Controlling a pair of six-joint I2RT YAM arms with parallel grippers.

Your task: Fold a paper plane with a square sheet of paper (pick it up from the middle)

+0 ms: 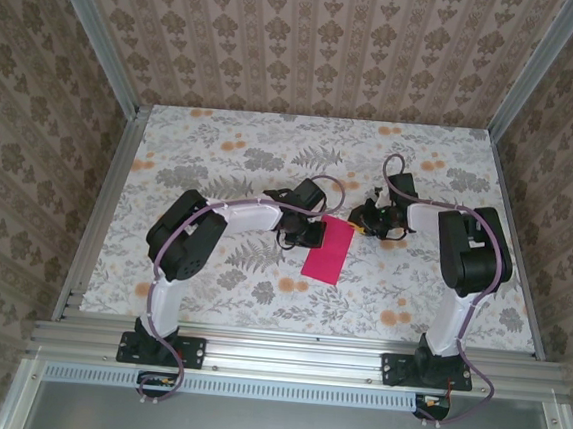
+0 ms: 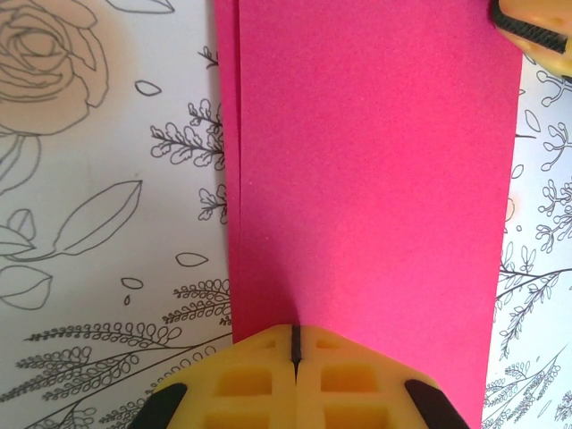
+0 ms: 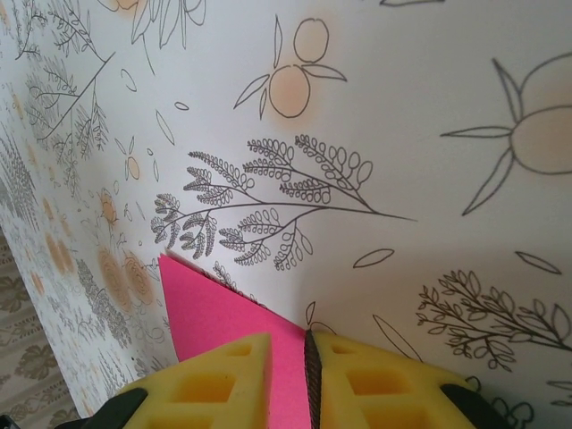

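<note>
**While both grippers meet at it, pink paper lies doubled mid-table**

Where the two arms reach toward each other in my overhead feed, the thin magenta-pink sheet of paper (image 1: 326, 253) lies flat on the white floral-print table cover (image 1: 411, 286), about mid-table. It reads as a narrow rectangle, slightly tilted, its far end between the two grippers.

From the left wrist camera I see the sheet (image 2: 375, 179) running away from the fingers. A second layer shows as a thin strip along its left long side, so it is lying double.

The left gripper (image 1: 312, 234) sits at the sheet's left side. Its yellow fingertips (image 2: 259, 357) are clenched tight together, only a dark seam between them, at the paper's left long edge. The paper is most likely pinched in them.

The right gripper (image 1: 364, 221) is at the sheet's far right corner, and one of its yellow fingers (image 2: 536, 22) pokes into the left wrist view there. On the right wrist camera its jaws (image 3: 288, 357) stand a sliver apart over a pointed pink corner (image 3: 210, 304), with pink showing through the gap. I cannot tell whether the tips touch the paper.
</note>
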